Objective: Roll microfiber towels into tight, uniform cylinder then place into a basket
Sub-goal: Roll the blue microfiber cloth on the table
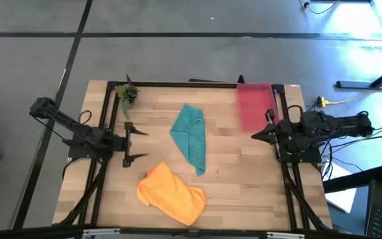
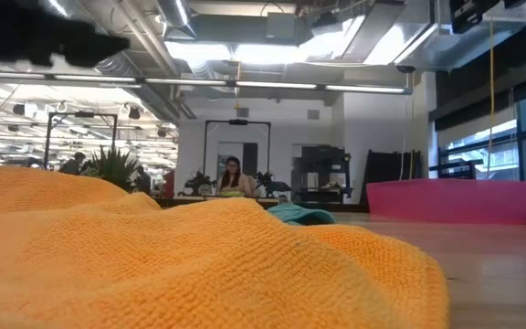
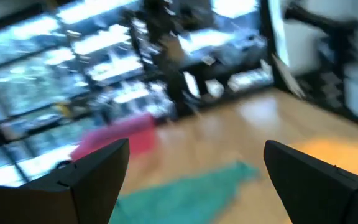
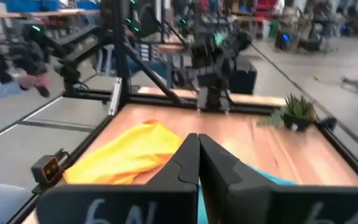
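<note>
At mid-surface: teal blue-green microfiber towel, soft cloth, loosely folded and crumpled, long axis running near to far. Unrolled.

Near of it, slightly left: bright orange microfiber towel, the larger of the two, heaped and rumpled, lying just beside the teal towel's near tip; whether the two touch cannot be told. Unrolled. It fills the low view's foreground.

Far right corner: shallow rectangular red-pink basket, nothing visible inside, well apart from both towels.

Left edge of the wooden slatted surface: left gripper, fingers spread wide, holding nothing, pointed toward the teal towel.

Right edge: right gripper, fingers pressed together on nothing, tip just beside the basket's near end.

Far left corner: small green potted plant, not part of the task.

Beyond the surface: a person seated at a distant desk; a sleeve and hand at the edge of the right wrist view.

Status, judged: no rolling begun. Handling note: flatten one towel fully first, smoothing creases; pin one short edge with one gripper while the other tucks the opposite edge under and rolls with even tension, keeping the sides aligned so the cylinder stays uniform. Soft cloth is likely to spring open if released early.
</note>
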{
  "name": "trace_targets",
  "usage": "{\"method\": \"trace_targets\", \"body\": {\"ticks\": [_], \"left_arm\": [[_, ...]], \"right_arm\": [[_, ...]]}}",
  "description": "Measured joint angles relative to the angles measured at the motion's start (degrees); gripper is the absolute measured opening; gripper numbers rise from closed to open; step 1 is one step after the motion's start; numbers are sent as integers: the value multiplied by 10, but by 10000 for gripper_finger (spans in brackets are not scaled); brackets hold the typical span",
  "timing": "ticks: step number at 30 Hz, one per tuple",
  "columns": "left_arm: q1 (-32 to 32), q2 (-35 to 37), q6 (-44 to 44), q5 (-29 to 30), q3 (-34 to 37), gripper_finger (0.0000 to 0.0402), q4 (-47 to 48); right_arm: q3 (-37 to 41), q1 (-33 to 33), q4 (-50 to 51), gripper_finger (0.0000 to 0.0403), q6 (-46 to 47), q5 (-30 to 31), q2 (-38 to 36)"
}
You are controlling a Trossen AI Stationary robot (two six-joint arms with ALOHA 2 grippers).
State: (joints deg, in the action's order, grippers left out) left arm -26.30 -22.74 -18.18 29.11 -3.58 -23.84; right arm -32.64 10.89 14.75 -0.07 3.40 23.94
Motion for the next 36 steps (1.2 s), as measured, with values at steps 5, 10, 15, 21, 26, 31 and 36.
{"method": "trace_targets", "body": {"ticks": [5, 10, 15, 21, 26, 31, 36], "left_arm": [[2, -20, -1, 57, -113, 362, 156], [12, -70, 67, 60, -220, 362, 329], [30, -97, 163, 63, -277, 362, 475], [40, -97, 272, 63, -286, 362, 534], [39, -96, 306, 61, -286, 362, 526], [39, -96, 399, 38, -286, 362, 525], [39, -96, 401, 45, -286, 362, 524]], "right_arm": [[-22, 0, 17, 3, 16, 56, 63], [-48, -5, 22, 3, 44, 81, 127], [-73, -15, 39, 4, 45, 81, 186], [-98, -29, 42, 4, 44, 81, 240], [-113, -29, 38, 4, 43, 98, 263], [-115, -29, 26, 4, 35, 156, 267], [-115, -29, 26, 4, 43, 171, 267]]}}
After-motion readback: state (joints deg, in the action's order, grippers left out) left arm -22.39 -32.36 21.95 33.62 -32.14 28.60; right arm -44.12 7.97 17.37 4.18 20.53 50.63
